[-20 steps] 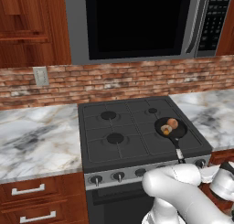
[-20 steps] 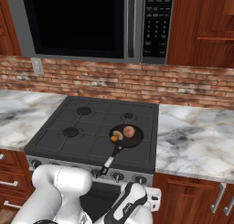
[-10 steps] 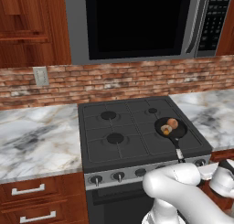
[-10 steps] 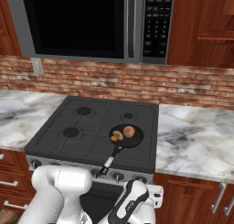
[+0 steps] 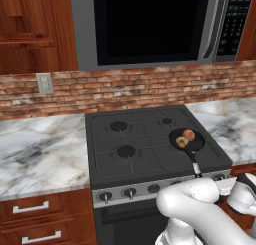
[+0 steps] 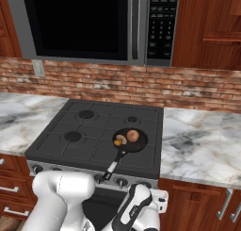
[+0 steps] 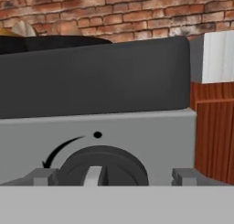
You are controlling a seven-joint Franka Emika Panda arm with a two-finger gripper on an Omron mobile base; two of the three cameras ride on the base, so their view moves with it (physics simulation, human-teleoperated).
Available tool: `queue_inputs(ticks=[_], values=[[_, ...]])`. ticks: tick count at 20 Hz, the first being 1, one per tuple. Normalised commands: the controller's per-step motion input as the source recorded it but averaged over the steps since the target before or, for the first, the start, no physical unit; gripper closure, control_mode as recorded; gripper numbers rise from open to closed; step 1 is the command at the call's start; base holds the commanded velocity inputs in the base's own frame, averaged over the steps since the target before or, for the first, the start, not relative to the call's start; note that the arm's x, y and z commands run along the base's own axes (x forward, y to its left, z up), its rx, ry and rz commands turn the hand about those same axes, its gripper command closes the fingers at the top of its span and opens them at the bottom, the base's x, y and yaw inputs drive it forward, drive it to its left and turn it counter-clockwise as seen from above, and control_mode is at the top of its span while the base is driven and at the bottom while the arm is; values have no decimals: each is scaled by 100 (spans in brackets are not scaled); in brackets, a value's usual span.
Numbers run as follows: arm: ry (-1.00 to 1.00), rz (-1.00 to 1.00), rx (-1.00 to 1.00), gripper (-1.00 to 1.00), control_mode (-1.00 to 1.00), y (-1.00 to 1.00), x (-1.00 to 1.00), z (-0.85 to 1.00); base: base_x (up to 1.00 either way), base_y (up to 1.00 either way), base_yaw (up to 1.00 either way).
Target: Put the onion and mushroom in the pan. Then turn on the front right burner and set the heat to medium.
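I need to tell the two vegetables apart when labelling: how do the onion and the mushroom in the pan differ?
The onion is a smooth orange-brown ball; the mushroom is a paler cream-and-tan lump. The onion looks slightly larger. The onion lies farther from the handle, the mushroom nearer it. Both rest side by side inside the black pan on the stove.

No legible text. The stove panel (image 7: 114,136) carries a curved black arrow (image 7: 59,152) and a black dot (image 7: 97,135) above the knob (image 7: 103,166). The microwave keypad (image 6: 159,34) markings are too small to read.
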Motion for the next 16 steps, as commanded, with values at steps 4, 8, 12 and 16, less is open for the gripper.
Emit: queue_inputs(ticks=[4, 8, 12, 16], values=[[0, 0, 0, 100, -100, 0, 0, 0, 0, 0, 0], [0, 0, 0, 100, -100, 0, 0, 0, 0, 0, 0], [0, 0, 0, 100, -100, 0, 0, 0, 0, 0, 0], [-3, 2, 0, 100, -100, -7, 0, -2, 0, 0, 0]])
